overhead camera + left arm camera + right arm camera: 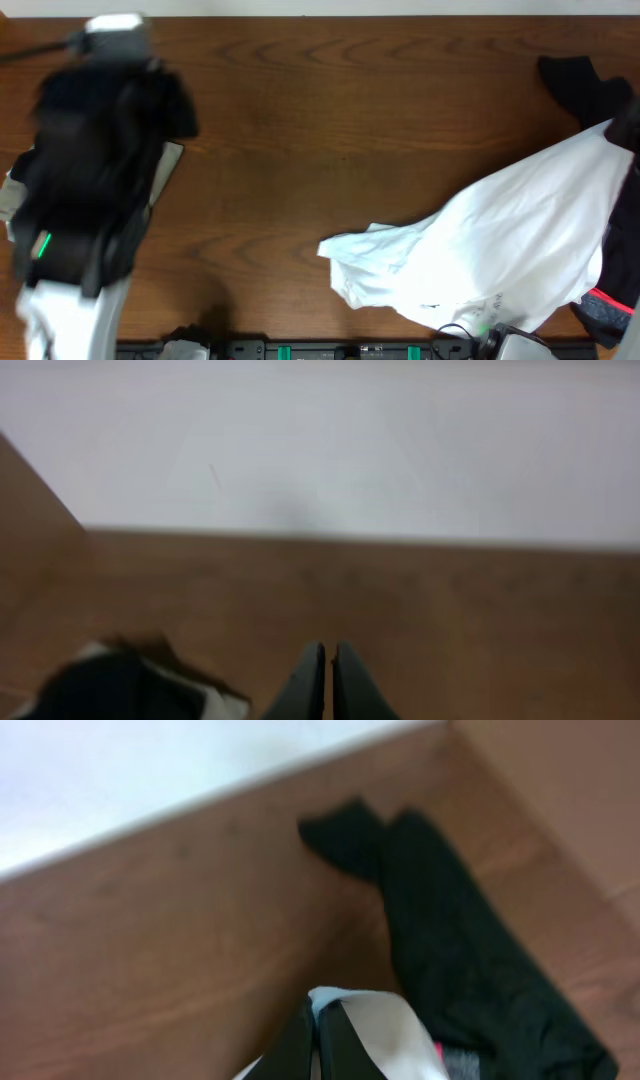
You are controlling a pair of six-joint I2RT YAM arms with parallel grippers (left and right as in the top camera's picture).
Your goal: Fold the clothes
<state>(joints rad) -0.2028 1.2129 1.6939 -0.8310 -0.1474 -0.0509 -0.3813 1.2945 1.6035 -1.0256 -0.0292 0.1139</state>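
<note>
The white T-shirt (500,250) lies bunched on the near part of the brown worktop (330,130). From there it rises in a slope to its far right corner, which the right fingers (292,1045) pinch, closed narrowly on the white cloth. A black garment (580,80) shows red trim beside the shirt's near right edge and stretches on beyond the shirt. Well to the shirt's left, the left fingers (305,680) are pressed together, holding nothing.

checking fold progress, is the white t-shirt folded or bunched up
Not folded: the white T-shirt lies bunched and wrinkled on the table, one end gathered at the right gripper.
</note>
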